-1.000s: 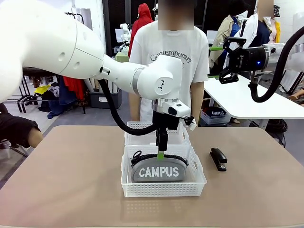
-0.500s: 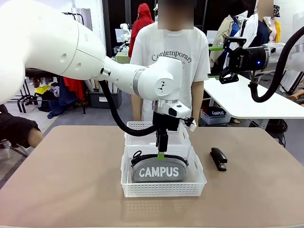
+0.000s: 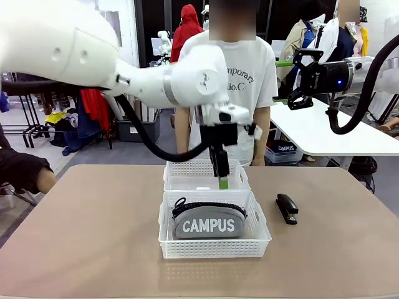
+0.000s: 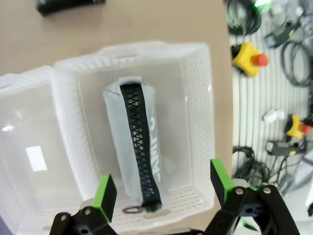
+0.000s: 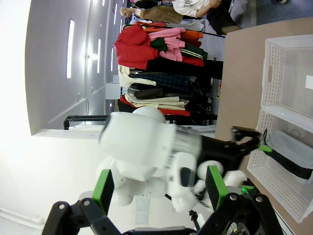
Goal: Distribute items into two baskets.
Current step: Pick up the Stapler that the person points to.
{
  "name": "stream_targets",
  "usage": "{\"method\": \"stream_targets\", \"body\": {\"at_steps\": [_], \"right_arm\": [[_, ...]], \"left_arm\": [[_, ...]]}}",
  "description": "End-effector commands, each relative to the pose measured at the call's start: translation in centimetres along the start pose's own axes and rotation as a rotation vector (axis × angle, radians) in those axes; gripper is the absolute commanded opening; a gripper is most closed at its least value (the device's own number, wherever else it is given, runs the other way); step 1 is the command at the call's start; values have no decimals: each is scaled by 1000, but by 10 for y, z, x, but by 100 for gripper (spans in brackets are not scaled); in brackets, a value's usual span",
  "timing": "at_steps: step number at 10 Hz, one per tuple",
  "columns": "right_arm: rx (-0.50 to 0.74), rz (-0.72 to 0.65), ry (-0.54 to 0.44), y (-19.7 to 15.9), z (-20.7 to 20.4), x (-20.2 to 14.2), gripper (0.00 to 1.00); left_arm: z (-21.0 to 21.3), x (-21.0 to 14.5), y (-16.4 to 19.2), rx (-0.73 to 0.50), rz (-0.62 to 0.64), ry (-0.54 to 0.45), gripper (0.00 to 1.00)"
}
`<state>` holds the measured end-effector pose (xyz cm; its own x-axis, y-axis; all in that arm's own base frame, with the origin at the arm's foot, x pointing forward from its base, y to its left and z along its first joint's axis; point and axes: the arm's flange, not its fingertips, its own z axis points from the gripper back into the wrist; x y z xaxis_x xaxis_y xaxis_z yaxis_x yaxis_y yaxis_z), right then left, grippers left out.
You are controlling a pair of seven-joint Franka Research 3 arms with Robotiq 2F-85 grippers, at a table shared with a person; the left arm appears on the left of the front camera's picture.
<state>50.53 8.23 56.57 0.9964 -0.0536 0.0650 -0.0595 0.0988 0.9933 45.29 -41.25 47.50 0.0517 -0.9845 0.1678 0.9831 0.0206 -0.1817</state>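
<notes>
The left jaws, spread, have risen off the pouch [image 3: 208, 221], which lies in the near basket [image 3: 215, 249]. The right jaws stay spread, high; the stapler [image 3: 287, 207] sits unmoved on the surface [image 3: 93, 237].

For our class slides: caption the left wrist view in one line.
Open left gripper hovers over the grey zip pouch in a white basket, black stapler on the table beyond.
</notes>
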Motion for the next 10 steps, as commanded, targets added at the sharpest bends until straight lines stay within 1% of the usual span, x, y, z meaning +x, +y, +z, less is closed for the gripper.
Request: {"method": "stream_targets", "body": {"at_steps": [1,2,3,4,6,7,8,9,10], "right_arm": [[2,2,0,2,0,0,100],[2,2,0,2,0,0,100],[2,2,0,2,0,0,100],[2,2,0,2,0,0,100],[2,2,0,2,0,0,100],[2,2,0,2,0,0,100],[2,2,0,2,0,0,100],[2,2,0,2,0,0,100],[2,2,0,2,0,0,100]], "left_arm": [[29,-26,-29,-1,49,-181,100],[43,-30,-40,-2,86,-196,100],[56,-40,-50,-36,138,-248,100],[68,-53,-60,-82,145,-332,100],[84,-89,-72,-106,270,-385,100],[87,-103,-78,-115,312,-439,100],[91,-114,-81,-107,353,-443,100],[93,-114,-83,-77,355,-436,100],[92,-107,-80,-65,344,-377,100]]}}
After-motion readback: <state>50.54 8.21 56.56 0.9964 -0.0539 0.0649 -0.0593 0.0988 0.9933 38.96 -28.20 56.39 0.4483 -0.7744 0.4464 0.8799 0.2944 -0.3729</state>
